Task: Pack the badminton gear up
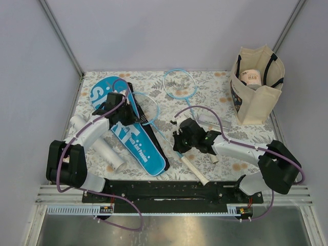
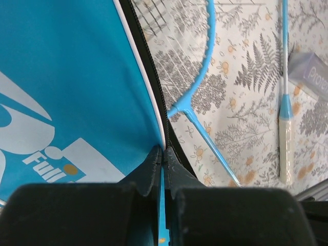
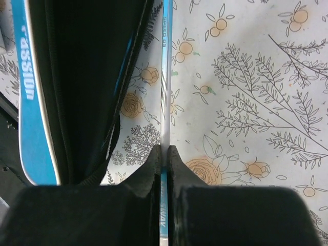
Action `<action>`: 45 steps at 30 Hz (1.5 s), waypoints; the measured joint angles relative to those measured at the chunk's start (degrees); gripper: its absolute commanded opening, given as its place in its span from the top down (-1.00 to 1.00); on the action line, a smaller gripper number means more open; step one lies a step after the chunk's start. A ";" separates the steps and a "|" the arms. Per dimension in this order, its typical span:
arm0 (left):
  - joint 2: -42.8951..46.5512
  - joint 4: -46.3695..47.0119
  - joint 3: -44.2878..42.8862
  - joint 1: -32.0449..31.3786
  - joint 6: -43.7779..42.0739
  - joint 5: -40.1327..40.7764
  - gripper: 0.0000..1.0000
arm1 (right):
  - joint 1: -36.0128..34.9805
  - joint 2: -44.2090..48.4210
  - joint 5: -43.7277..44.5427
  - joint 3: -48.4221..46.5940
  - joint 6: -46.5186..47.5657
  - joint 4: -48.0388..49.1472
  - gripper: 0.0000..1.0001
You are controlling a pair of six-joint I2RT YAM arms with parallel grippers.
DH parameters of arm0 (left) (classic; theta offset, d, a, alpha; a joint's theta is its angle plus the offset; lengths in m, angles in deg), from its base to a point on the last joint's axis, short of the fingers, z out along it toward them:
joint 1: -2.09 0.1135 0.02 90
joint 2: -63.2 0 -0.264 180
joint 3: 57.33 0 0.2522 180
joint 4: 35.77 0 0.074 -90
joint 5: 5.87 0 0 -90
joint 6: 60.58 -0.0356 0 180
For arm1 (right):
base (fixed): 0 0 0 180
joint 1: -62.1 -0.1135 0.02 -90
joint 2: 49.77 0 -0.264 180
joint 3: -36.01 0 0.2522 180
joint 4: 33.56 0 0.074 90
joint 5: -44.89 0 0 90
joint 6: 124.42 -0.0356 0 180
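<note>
The blue "SPORT" cover [image 1: 134,141] lies left of centre and shows in the left wrist view [image 2: 61,87]. My left gripper [image 1: 119,105] is shut on its upper flap at the zip edge [image 2: 164,151]. One light-blue racket has its head [image 1: 148,106] beside the cover's opening and its white handle [image 1: 196,173] toward the near edge. My right gripper [image 1: 180,141] is shut on this racket's shaft [image 3: 166,102]. The second racket [image 1: 179,83] lies at the back; its handle [image 2: 285,148] shows in the left wrist view. A white tube [image 1: 109,152] lies near the left arm. I cannot make out the shuttlecock.
A beige tote [image 1: 256,97] with black handles stands at the back right with a roll inside. A clear flat box [image 1: 207,121] lies right of centre. The cover's black inside [image 3: 82,77] lies left of my right gripper.
</note>
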 measured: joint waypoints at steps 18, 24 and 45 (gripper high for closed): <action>3.41 4.61 7.39 -5.22 1.88 -7.98 1.00 | -0.68 -7.08 1.46 -6.03 -6.84 5.86 1.00; 7.65 12.72 14.84 -5.99 11.74 -9.14 1.00 | -0.94 -13.42 4.87 -8.46 -13.68 12.59 1.00; 10.73 16.26 18.93 -7.82 21.49 -3.56 0.25 | -2.23 -23.12 14.88 -12.87 -26.62 21.97 1.00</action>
